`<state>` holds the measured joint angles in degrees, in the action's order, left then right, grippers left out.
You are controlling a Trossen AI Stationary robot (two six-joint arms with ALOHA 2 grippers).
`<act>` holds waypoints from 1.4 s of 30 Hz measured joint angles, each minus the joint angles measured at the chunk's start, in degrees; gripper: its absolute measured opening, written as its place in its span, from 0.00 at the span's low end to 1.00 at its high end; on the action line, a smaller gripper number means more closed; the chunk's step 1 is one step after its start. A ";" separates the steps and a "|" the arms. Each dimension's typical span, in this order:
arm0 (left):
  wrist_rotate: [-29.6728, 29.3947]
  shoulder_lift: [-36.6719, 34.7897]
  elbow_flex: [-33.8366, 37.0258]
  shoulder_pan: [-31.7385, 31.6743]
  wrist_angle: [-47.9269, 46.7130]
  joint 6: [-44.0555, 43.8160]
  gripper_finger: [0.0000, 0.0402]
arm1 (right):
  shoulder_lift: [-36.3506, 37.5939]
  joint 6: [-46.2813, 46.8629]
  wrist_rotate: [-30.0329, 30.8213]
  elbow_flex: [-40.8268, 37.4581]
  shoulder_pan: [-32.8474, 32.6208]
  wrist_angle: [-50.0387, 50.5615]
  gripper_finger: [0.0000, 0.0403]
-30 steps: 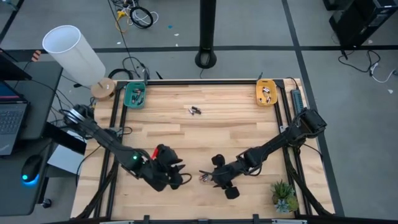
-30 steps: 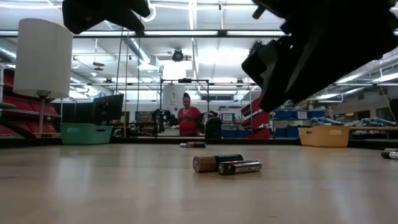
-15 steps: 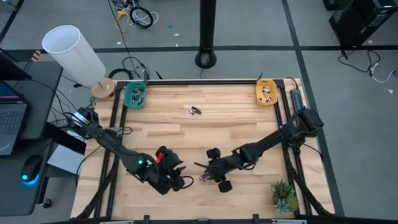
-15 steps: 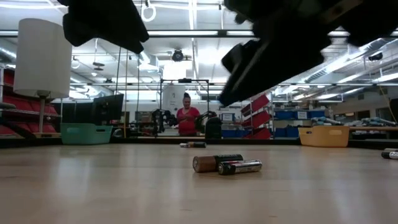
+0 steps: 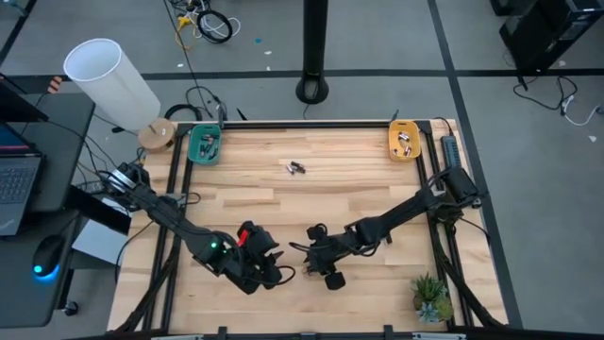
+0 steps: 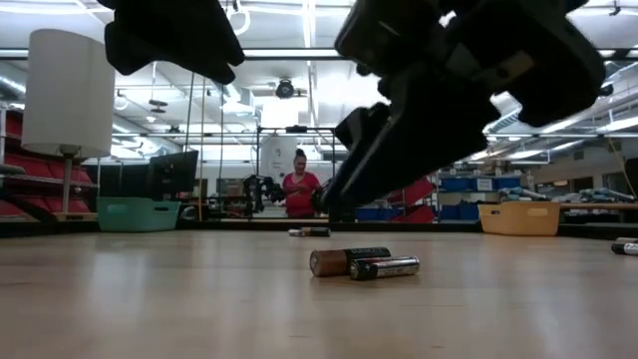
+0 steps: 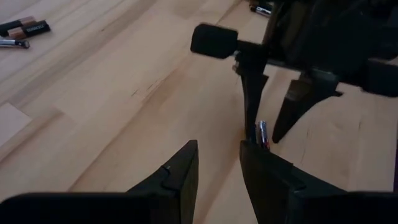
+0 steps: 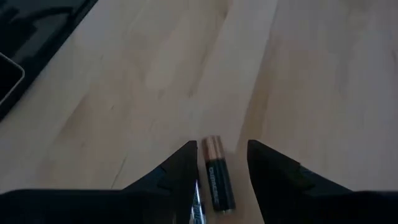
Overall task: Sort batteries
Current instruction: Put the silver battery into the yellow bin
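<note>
- Two batteries are seen lying side by side, touching, on the wooden table near its front edge; a copper-tipped dark one and a slimmer silvery one.
- The right gripper is held low over this pair; its fingers are spread, with the copper-tipped cell and the slim one lying between them on the wood. Contact cannot be told.
- In the high view the right gripper is placed front-centre, arm stretched in from the right edge.
- The left gripper is parked just beside it, to the left, tips pointed at the right gripper; jaws are parted with nothing between them.
- From the left wrist the left gripper is seen facing the right arm's fingers, the slim cell between those.
- Another small battery pair is left mid-table, farther back, well apart from both grippers.
- A teal tray sits at the back-left corner, an orange tray at the back-right; small cells are held in each.
- A person is visible in the room behind the table.
</note>
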<state>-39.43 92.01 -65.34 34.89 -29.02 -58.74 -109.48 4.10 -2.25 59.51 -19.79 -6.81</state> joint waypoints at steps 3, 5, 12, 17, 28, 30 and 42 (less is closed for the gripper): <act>0.01 0.00 0.02 -0.02 -0.10 0.04 0.33 | -0.67 0.20 -0.01 0.00 -0.02 -0.22 0.37; -0.01 0.00 0.00 -0.02 -0.22 0.02 0.33 | -1.08 0.65 0.30 0.15 -0.05 -1.12 0.37; 0.00 0.00 0.02 -0.02 -0.46 0.00 0.33 | -1.11 -0.39 2.00 0.04 -0.07 0.95 0.37; 0.01 0.00 0.02 -0.02 -0.71 0.04 0.33 | -1.11 -1.25 2.07 0.04 0.15 1.45 0.37; 1.08 0.00 0.02 0.16 -1.24 0.01 0.33 | 0.40 1.88 5.03 0.09 -6.55 3.07 0.37; 1.06 -0.01 0.02 0.13 -1.24 0.12 0.33 | 0.06 2.93 6.42 0.13 -7.41 3.19 0.37; 0.62 -0.02 0.02 0.00 -1.27 1.49 0.33 | -0.08 0.88 9.04 -0.17 -5.58 4.49 0.37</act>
<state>-38.81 91.99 -65.32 34.89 -30.28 -57.25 -109.56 4.98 6.79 59.33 -25.38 -2.33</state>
